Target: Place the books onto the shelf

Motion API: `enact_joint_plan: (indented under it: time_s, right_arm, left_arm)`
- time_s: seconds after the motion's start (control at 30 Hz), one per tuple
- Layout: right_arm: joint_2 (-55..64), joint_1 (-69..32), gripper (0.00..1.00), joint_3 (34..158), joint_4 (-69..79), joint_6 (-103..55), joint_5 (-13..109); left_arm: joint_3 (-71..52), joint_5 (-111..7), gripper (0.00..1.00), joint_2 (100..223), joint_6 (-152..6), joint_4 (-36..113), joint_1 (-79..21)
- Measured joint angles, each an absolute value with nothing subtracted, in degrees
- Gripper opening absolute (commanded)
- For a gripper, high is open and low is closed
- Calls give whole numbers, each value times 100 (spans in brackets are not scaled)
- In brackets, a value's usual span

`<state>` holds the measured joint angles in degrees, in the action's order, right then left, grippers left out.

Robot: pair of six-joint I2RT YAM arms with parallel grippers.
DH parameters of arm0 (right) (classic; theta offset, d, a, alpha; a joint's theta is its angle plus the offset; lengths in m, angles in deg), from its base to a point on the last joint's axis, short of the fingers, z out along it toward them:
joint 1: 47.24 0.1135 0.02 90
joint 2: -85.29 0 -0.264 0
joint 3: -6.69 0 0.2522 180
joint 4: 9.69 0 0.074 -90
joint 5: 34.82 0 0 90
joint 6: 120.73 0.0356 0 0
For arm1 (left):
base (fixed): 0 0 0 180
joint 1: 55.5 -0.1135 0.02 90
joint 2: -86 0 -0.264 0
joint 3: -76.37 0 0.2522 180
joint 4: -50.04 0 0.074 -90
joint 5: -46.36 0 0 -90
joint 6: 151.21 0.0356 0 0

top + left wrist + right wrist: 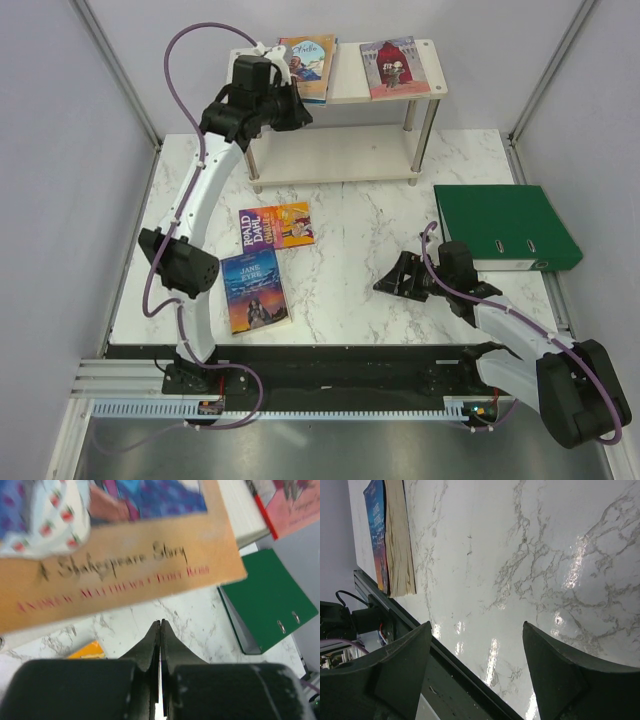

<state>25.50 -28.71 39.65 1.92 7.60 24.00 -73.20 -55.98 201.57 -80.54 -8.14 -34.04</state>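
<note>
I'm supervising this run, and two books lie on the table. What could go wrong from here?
The tan book seems to jut past the shelf's front edge, with the shut left tool just beside it; a nudge could tip it off. Jane Eyre lies near the table's near edge, so a sliding pick might push it over.

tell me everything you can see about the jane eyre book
The Jane Eyre book is a paperback with a dark blue cover, the title in pale letters at the top and a figure against an orange glow lower down. From the right wrist view its yellowed page block looks fairly thick. It lies closed and flat, cover up, slightly askew on the marble table, near the front left corner. Nothing rests on it or grips it.
</note>
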Motion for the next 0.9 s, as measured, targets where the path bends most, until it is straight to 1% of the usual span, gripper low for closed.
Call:
enact_joint_plan:
  time_s: [0.03, 0.17, 0.2, 0.23, 0.27, 0.3, 0.33, 0.37, 0.4, 0.43, 0.53, 0.63, 0.77, 0.9]
  right_arm:
    - [2548, -2871, 82, 3965, 185, 760, 2400]
    - [2439, -2869, 86, 3965, 150, 753, 2396]
    - [2400, -2867, 87, 3965, 148, 749, 2400]
    - [2347, -2858, 88, 3974, 153, 738, 2402]
    - [2264, -2832, 89, 4002, 164, 731, 2411]
    - [2188, -2795, 91, 4042, 179, 725, 2422]
    - [2102, -2736, 93, 4111, 194, 718, 2437]
    - [2010, -2666, 94, 4195, 192, 714, 2466]
    - [1934, -2600, 98, 4273, 192, 718, 2485]
    - [1818, -2482, 98, 4398, 185, 718, 2538]
    - [1398, -2052, 98, 4824, 72, 773, 2658]
    - [684, -1645, 98, 5360, -226, 917, 2752]
    - [-400, -911, 98, 6002, -654, 1182, 2811]
    - [-1587, -257, 98, 6656, -1165, 1610, 2713]
  left_arm:
    - [-7010, -5596, 12, 19999, -8045, -790, -3358]
    - [-5344, -5605, 19, 19042, -8039, -480, -3138]
    - [-4935, -5607, 24, 18769, -8041, -368, -3098]
    - [-4334, -5620, 34, 18397, -8045, -159, -3055]
    - [-3611, -5616, 40, 17914, -8069, 3, -3031]
    - [-3108, -5613, 57, 17532, -8098, 60, -3028]
    - [-2603, -5594, 69, 17167, -8139, 211, -3031]
    - [-2107, -5552, 80, 16802, -8181, 355, -3039]
    - [-1762, -5511, 97, 16544, -8213, 405, -3042]
    - [-1296, -5421, 100, 16227, -8296, 578, -3052]
    - [-66, -5189, 100, 15486, -8543, 733, -3068]
    - [898, -4890, 100, 15038, -8871, 718, -3118]
    - [1799, -4514, 99, 14553, -9372, 429, -3396]
    - [2269, -4367, 95, 14174, -9746, 152, -3890]
